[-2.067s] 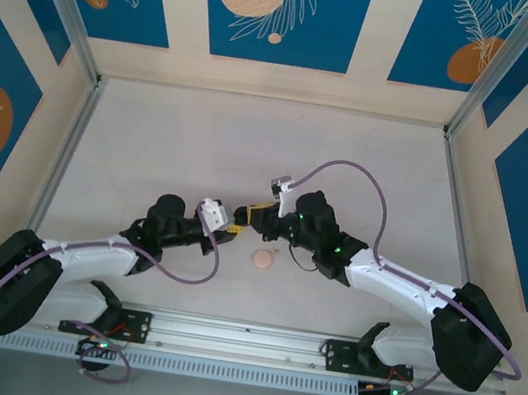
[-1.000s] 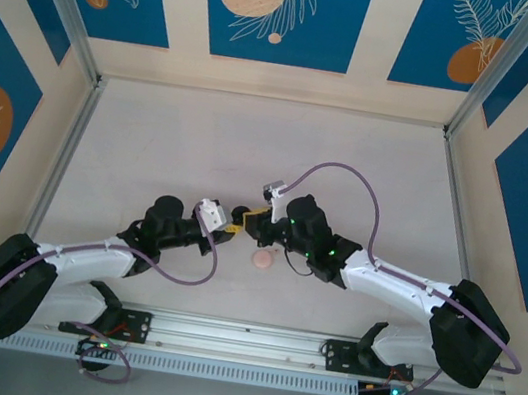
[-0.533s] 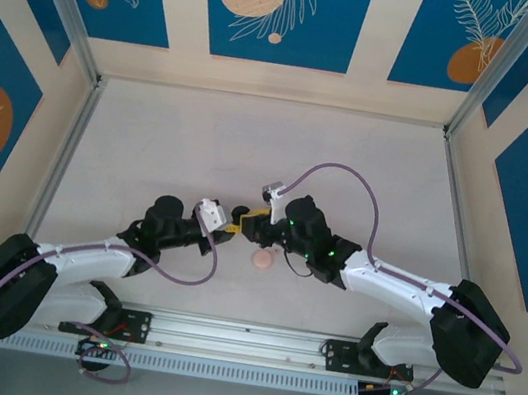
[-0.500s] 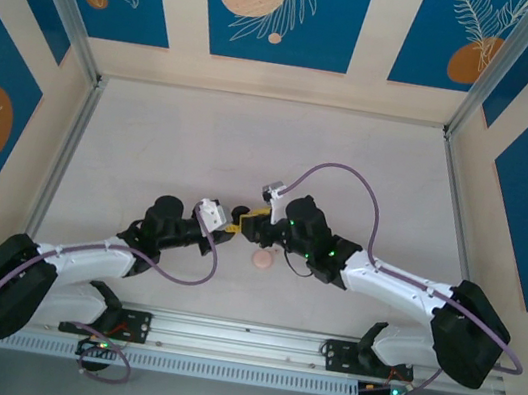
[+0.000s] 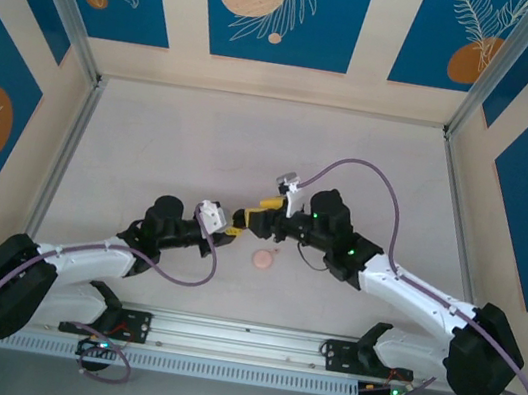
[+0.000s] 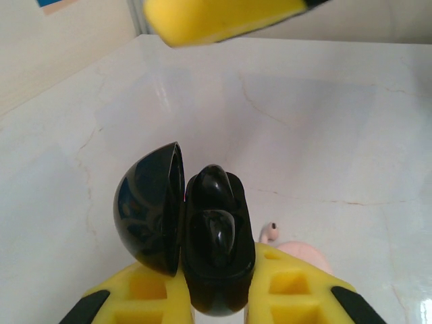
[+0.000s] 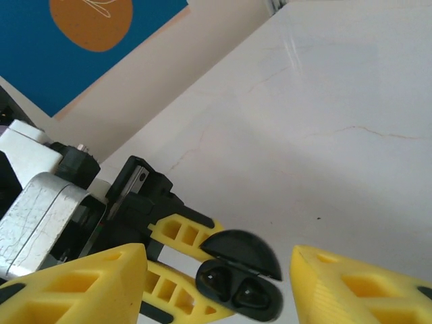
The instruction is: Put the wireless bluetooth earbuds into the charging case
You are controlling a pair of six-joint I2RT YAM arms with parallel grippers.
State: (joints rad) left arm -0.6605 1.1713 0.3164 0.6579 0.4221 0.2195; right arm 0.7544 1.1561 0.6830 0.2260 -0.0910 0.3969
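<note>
Over the middle of the table, a black case is clamped between the closed fingers of the left gripper, its lid swung open and two black earbuds seated inside. The right gripper is held just beside it, fingers parted, nothing gripped. A pink case is seen nearer the table's near edge, a pink earbud beside it.

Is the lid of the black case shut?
No, the black case has its lid swung wide open to one side.
</note>
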